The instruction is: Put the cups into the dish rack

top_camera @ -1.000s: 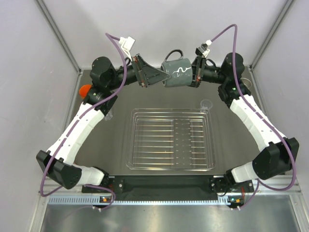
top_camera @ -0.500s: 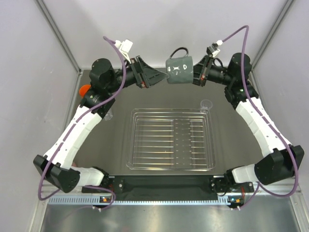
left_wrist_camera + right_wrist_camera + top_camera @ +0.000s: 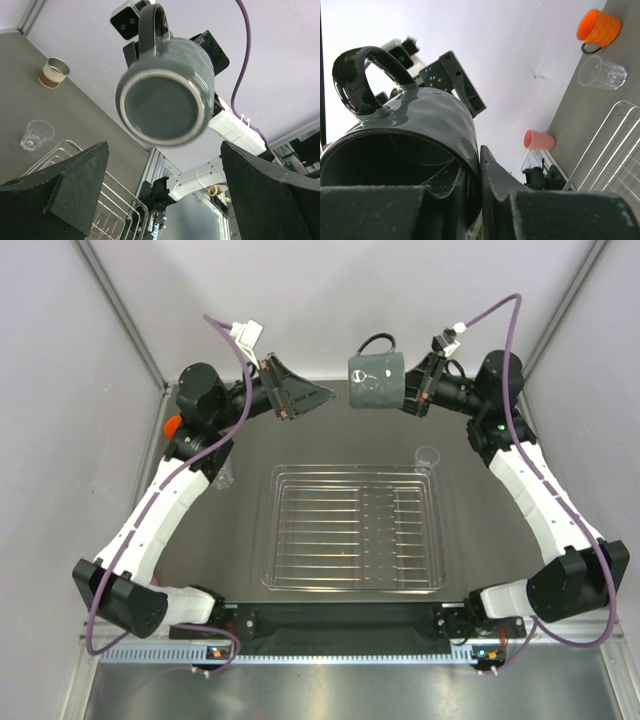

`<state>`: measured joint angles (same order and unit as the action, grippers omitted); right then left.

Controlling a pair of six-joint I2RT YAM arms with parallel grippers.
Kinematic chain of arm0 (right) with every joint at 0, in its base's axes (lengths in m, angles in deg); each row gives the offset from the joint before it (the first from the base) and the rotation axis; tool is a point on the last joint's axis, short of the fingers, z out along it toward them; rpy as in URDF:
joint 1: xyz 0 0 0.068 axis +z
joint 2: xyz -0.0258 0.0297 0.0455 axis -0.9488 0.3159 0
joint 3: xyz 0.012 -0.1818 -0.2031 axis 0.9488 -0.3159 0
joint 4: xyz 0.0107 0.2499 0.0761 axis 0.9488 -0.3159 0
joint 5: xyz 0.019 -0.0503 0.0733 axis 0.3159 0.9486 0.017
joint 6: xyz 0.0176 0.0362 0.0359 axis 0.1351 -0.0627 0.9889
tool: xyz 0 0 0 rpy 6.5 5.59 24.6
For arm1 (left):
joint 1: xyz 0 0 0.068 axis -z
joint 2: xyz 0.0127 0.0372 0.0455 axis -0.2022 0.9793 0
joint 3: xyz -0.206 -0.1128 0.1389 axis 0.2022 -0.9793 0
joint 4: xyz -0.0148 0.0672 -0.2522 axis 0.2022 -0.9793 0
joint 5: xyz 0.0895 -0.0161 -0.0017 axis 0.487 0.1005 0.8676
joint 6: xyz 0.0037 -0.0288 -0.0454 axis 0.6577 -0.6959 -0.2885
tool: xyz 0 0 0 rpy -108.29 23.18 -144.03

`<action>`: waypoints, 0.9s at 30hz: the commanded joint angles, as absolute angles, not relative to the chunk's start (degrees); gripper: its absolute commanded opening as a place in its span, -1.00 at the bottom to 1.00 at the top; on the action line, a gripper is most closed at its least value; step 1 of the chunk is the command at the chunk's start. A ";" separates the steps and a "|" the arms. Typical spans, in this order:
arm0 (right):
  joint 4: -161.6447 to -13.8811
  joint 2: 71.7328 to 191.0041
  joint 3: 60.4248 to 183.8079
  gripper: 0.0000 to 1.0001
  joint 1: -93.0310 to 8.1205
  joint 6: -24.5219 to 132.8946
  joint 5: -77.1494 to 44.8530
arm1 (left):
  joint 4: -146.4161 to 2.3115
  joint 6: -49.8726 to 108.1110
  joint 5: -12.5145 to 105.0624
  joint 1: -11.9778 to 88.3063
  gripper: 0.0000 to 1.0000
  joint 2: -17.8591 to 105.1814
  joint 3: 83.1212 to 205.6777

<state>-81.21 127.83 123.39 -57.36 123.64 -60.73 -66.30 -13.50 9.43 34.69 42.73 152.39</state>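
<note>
My right gripper [image 3: 405, 392] is shut on the rim of the dark grey cup [image 3: 377, 382], a handled mug held in the air above the table's far edge. In the right wrist view one finger sits inside the dark grey cup [image 3: 420, 130] and one outside, with the gripper [image 3: 477, 192] pinching its wall. My left gripper [image 3: 318, 395] is open and empty, a short gap left of it. In the left wrist view the open gripper [image 3: 162, 200] faces the cup's base [image 3: 167, 95]. The silver dish rack [image 3: 355, 580] lies flat at the table's middle with no cups in it.
An orange cup [image 3: 175, 425] stands at far left, with a clear cup [image 3: 225, 478] near it. Another clear cup [image 3: 427, 456] stands by the rack's far right corner. The left wrist view shows a cream cup [image 3: 54, 73]. The right wrist view shows a pink cup [image 3: 539, 140].
My left gripper has drawn back to the left, away from the dark grey cup. My right gripper has shifted slightly right and turned the cup it holds.
</note>
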 commanded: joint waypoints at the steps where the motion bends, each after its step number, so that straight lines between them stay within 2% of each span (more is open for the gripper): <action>1: -76.35 128.59 127.95 -1.00 -54.71 124.02 -61.95 | -58.16 -17.31 7.07 34.69 0.98 44.45 153.96; 24: -79.43 133.78 132.44 -1.00 -50.14 121.47 -62.21 | -56.40 -18.71 7.51 36.54 0.98 48.24 156.69; 27: -79.43 133.70 132.00 -1.00 -49.96 121.20 -61.86 | -55.61 -18.98 7.60 36.54 0.92 48.41 156.69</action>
<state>-82.54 133.95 128.37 -52.18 121.87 -62.18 -61.07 -18.09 8.93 35.63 48.37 154.55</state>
